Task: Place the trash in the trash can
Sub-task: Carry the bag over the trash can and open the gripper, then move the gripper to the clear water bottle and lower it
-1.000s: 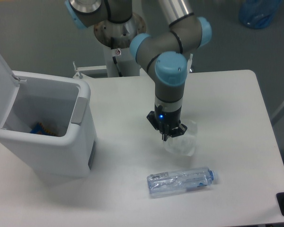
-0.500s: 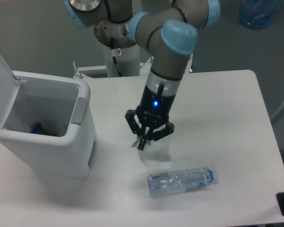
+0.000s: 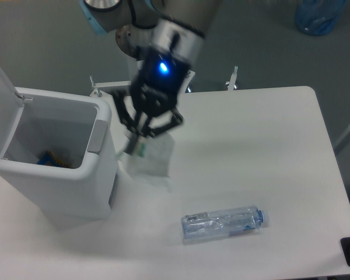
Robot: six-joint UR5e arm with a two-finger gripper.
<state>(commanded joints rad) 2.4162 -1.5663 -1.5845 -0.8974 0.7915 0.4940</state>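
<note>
bottle (image 3: 223, 223) lying flat, cap pointing right

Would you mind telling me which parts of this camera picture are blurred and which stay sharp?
In the fixed camera view, the hand and the wrapper hanging from it are smeared by motion blur, with a blue light glowing on the wrist; the plastic bottle and the trash can are sharp, under soft, even light.

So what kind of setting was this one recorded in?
Most likely a robotics lab or test cell: an arm on a pedestal base behind a plain white table, a grey floor, and staged items only, a trash can, a bottle and a wrapper in the gripper.
</note>
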